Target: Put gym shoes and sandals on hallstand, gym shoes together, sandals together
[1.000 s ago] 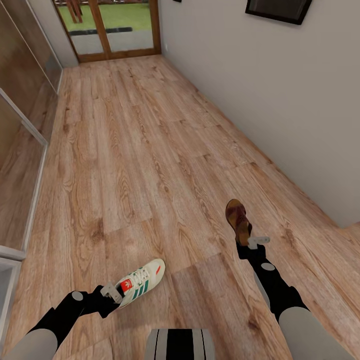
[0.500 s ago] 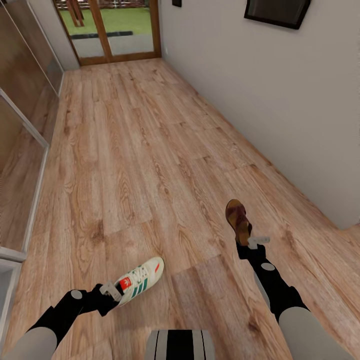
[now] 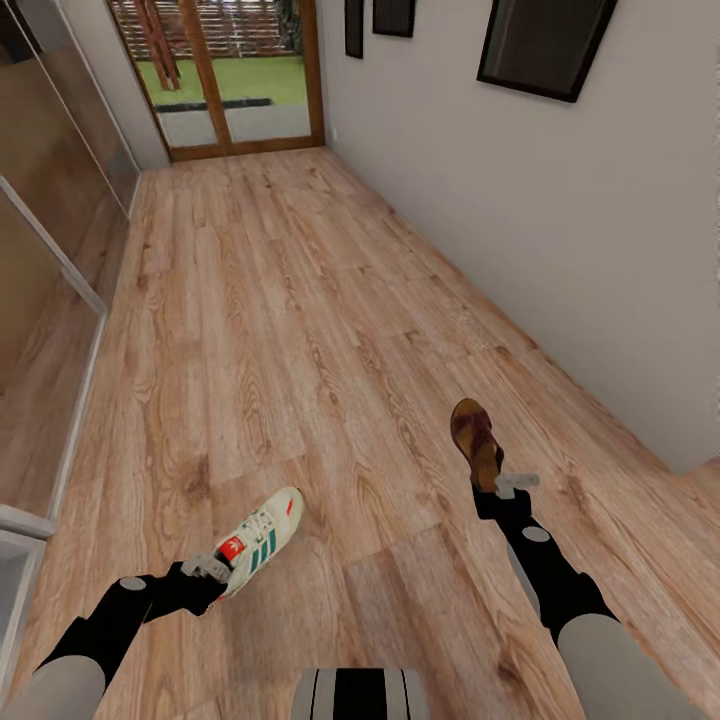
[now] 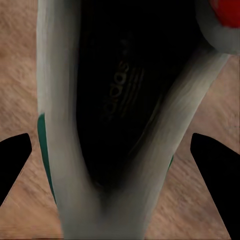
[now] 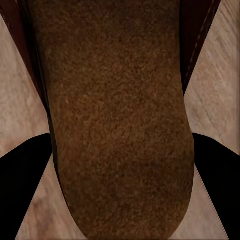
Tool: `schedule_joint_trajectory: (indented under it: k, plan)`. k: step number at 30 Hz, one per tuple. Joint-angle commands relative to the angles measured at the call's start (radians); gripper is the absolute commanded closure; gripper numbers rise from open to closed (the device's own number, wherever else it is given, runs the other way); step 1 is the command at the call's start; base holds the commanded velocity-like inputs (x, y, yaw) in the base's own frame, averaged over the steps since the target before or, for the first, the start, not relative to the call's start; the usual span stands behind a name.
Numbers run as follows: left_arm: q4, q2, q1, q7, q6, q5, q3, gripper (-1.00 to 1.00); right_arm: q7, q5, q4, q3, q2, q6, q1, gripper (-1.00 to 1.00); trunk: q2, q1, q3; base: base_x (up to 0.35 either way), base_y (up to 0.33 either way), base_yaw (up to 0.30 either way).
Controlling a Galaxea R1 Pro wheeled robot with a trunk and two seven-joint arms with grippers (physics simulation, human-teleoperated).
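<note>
A white gym shoe point(image 3: 257, 543) with green stripes and a red tongue mark hangs above the corridor floor point(image 3: 300, 300), held at its heel by my left gripper point(image 3: 208, 570). The left wrist view looks into the gym shoe's dark opening point(image 4: 125, 110), with a black fingertip point(image 4: 14, 159) on each side of it. My right gripper point(image 3: 503, 486) is shut on the heel end of a dark brown sandal point(image 3: 475, 438), which points away from me. In the right wrist view the sandal's brown footbed point(image 5: 120, 125) sits between the two fingers point(image 5: 220, 182). The hallstand is out of view.
The corridor runs ahead to a wood-framed glass door point(image 3: 235, 80). A grey wall point(image 3: 560, 250) with dark picture frames point(image 3: 545, 45) lines the right side. Glass-fronted panels point(image 3: 40, 300) line the left side. A pale edge point(image 3: 15, 520) shows at the lower left.
The whole view has tilted upward, so more of the door and frames shows. My left arm has moved left with the gym shoe. The right arm and sandal look unchanged.
</note>
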Motion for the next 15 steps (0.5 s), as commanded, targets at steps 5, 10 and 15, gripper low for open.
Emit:
schedule_joint_trajectory:
  k: [5,10,15]
  plan:
    - [0.004,-0.001,0.004,0.031,0.003,0.001,0.088,1.00,0.002,0.012,0.006,-0.002,0.001,0.000,0.000,1.00,0.001,-0.002,0.019,0.000,0.000,0.000]
    - [0.010,-0.001,0.003,0.047,-0.001,0.002,0.180,1.00,0.002,0.012,0.008,-0.001,0.002,-0.001,0.000,1.00,0.002,-0.005,0.038,0.000,0.000,0.000]
    - [0.011,-0.001,0.004,0.056,-0.017,0.002,0.254,1.00,0.002,0.010,0.019,-0.001,0.002,-0.002,0.000,1.00,0.003,-0.007,0.057,0.000,0.000,0.000]
